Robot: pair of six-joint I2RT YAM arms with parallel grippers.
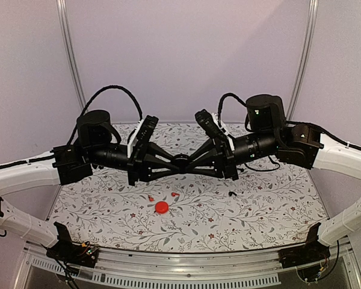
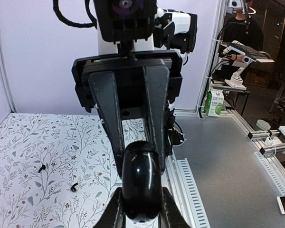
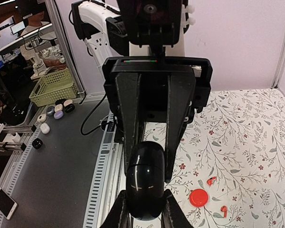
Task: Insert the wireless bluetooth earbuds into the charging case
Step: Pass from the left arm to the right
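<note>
A glossy black charging case [image 1: 180,161] hangs above the table's middle, gripped from both sides. My left gripper [image 2: 141,213] is shut on its near end [image 2: 140,180], and my right gripper [image 3: 146,214] is shut on the opposite end [image 3: 146,178]. A seam runs round the case, and its lid looks closed. Two red earbuds [image 3: 211,180] [image 3: 223,208] lie on the floral cloth beside a round red case [image 3: 198,197], which is below the grippers in the top view [image 1: 162,207]. Two black earbuds [image 2: 41,167] [image 2: 74,187] lie apart on the cloth.
The floral cloth [image 1: 259,205] covers the table, and a slotted metal rail [image 1: 168,278] runs along its near edge. Off the table, a green basket [image 3: 54,85], several small cases [image 3: 57,110] and a phone [image 3: 4,203] lie on a grey surface.
</note>
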